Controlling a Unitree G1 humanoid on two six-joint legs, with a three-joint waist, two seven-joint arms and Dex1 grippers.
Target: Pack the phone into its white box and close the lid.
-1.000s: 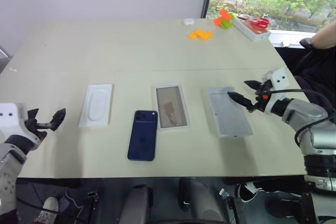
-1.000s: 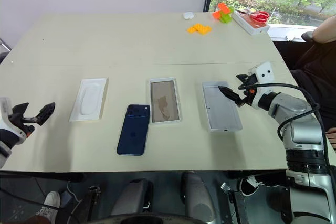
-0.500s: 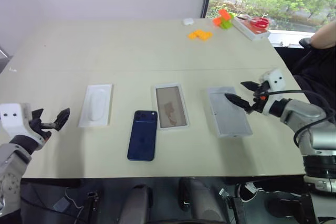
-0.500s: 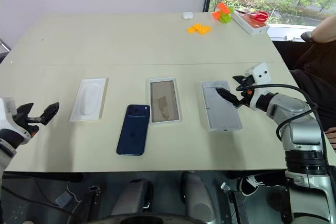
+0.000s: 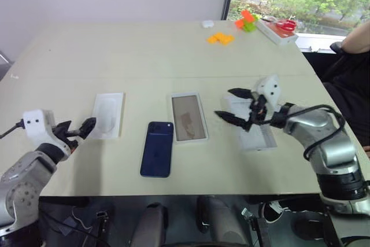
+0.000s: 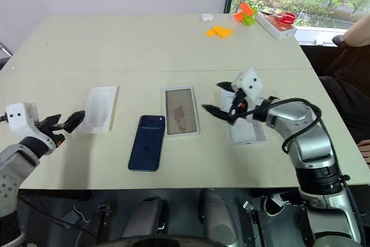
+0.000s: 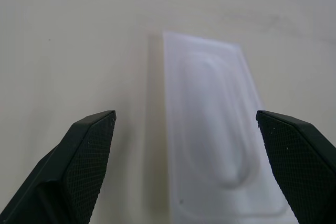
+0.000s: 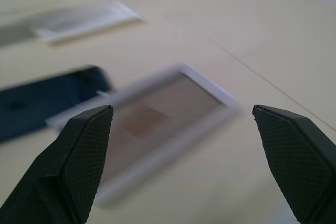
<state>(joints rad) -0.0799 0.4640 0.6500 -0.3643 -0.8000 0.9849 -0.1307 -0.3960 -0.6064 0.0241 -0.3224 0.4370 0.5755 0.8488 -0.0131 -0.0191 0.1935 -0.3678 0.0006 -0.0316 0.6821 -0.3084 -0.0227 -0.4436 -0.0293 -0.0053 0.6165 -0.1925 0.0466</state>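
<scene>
1. The phone [image 5: 157,148] lies flat, back up, near the table's [image 5: 144,50] front edge, just beside the box [image 5: 188,117] and on its left.
2. The box lies open, its beige inside bare; the lid [image 5: 258,137] rests grey side up to its right, partly under the right arm.
3. The right gripper [image 5: 231,106] hangs above the gap between box and lid, fingers spread wide, holding nothing.
4. The left gripper [image 5: 80,129] hovers at the insert's [image 5: 106,115] front left corner, fingers likewise spread and empty.
5. Step in hand, as judged: the reach for the phone. A flat phone gives little to pinch; its long edges offer the surest hold, and it should come down level into the box.
6. Nothing blocks the way from phone to box. The insert lies close on the phone's left and could be nudged.
7. At the far right corner, well apart, sit orange blocks [image 5: 221,38], a green and orange piece [image 5: 247,21] and a case with red scissors [image 5: 278,29].
</scene>
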